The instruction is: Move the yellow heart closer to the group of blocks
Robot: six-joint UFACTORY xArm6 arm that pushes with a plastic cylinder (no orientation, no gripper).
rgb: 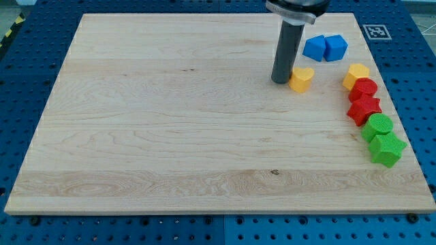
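One rod works this counter; there is no gripper, so no jaw state applies. Risk: my tip sits at the view's left of the yellow heart, touching or just beside it, and an off-centre push could spin the heart past the tip or up toward the blue blocks. The heart lies near the view's top, apart from the column at the right edge: yellow block, red blocks, green blocks.

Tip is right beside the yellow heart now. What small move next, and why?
Probably a short push toward the view's right: my tip sits against the left side of the yellow heart, and the column of blocks, topped by a yellow block, lies to its right.
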